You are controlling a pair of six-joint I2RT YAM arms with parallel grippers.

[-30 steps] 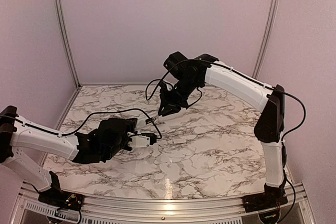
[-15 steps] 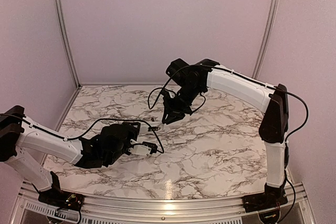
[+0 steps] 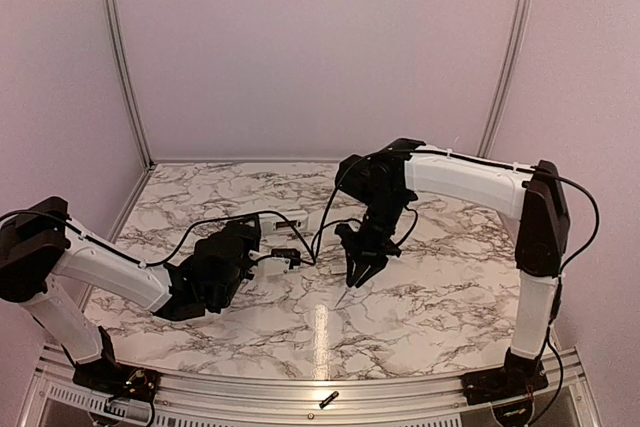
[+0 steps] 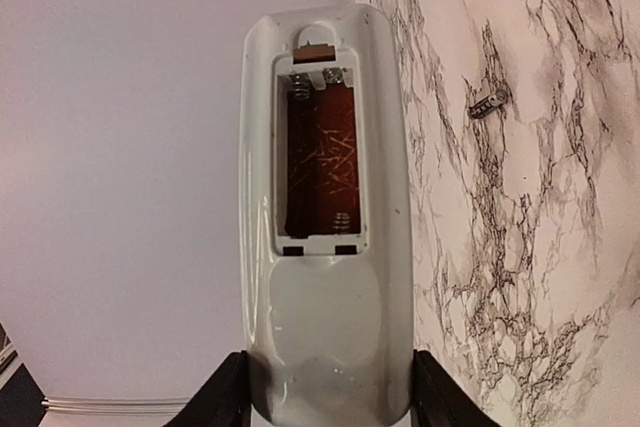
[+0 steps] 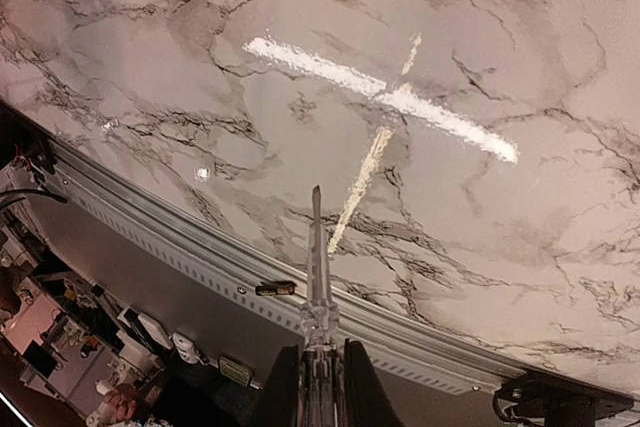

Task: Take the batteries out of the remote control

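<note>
My left gripper (image 4: pixel 328 417) is shut on the near end of the white remote control (image 4: pixel 325 247), held up with its back showing. Its dark recess (image 4: pixel 322 162) is open, with bare springs and no batteries in it. In the top view the left gripper (image 3: pixel 268 250) holds the remote control (image 3: pixel 286 224) over the table's left middle. One battery (image 4: pixel 487 103) lies on the marble beside the remote. Another battery (image 3: pixel 329 399) lies on the front metal rail; the right wrist view shows it too (image 5: pixel 275 288). My right gripper (image 3: pixel 358 272) is shut on a thin clear pry tool (image 5: pixel 317 267).
The marble table (image 3: pixel 430 287) is edged in front by a metal rail (image 5: pixel 420 342), with cables and electronics below it (image 5: pixel 70 327). Pale walls and corner posts close the back and sides. A black cable (image 3: pixel 200 227) loops over the left arm.
My right arm has swung from the back middle forward and down with the tool. My left gripper has turned the remote. A battery now lies on the front rail.
</note>
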